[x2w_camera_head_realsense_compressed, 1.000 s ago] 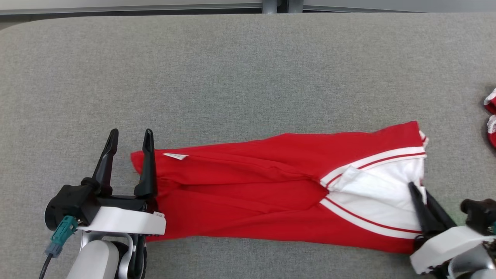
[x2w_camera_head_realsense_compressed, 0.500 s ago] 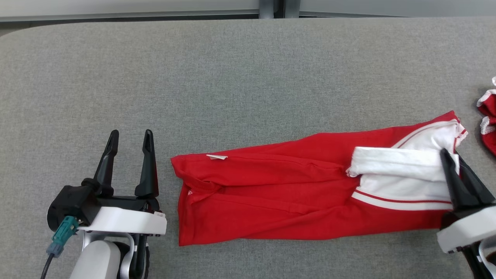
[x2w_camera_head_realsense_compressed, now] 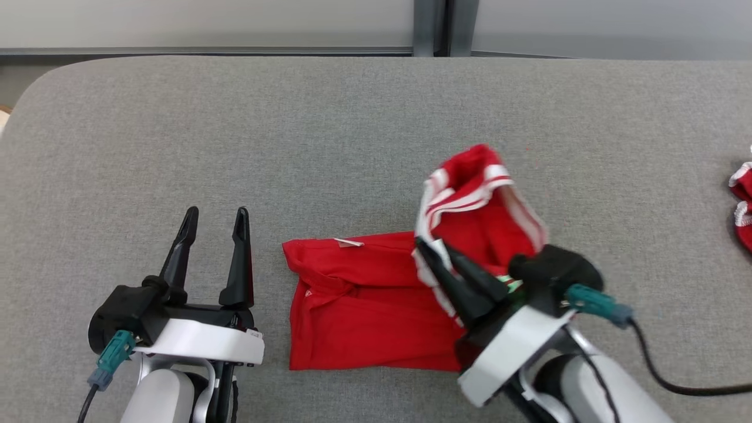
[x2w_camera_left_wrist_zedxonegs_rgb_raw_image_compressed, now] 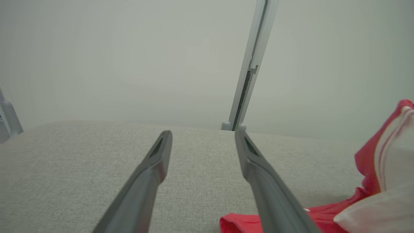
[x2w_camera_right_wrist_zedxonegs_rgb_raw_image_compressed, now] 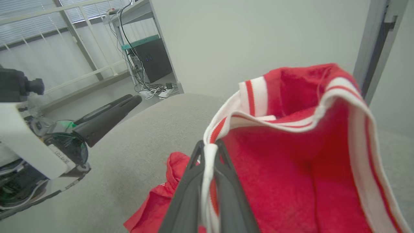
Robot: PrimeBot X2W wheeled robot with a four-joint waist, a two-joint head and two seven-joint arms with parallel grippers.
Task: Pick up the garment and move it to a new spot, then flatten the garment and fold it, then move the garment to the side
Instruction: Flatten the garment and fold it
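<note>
On the grey table [x2w_camera_head_realsense_compressed: 294,129], in the lower middle of the head view, the garment [x2w_camera_head_realsense_compressed: 364,305] lies half flat and half lifted. It is a red top with white bands edged by thin red stripes. The flat part is a roughly square red block with a few soft creases. A small white label [x2w_camera_head_realsense_compressed: 349,242] sits near its upper left corner. The right-hand part rises off the table as a loose, hood-like fold that opens toward the upper middle of the frame. The striped white band forms the rim of this fold, and plain red cloth shows inside.

My right pincer [x2w_camera_head_realsense_compressed: 427,244] comes in from the lower right of that view, its fingers pointing to the upper left. The jaws are pressed narrow on the white striped edge of the lifted part. In the right wrist view the white hem runs down between my two fingers, and the red cloth billows above them and to their right.

My left pincer [x2w_camera_head_realsense_compressed: 216,211] sits at the lower left of the head view with its fingers pointing up the frame. They are spread wide, with bare table between them. It stands near the garment's left edge but apart from it. In the left wrist view a red corner shows at the bottom right, with the lifted red-and-white part at the right edge.

At the far right edge of the head view, another red-and-white cloth [x2w_camera_head_realsense_compressed: 741,200] lies well apart from the garment.
</note>
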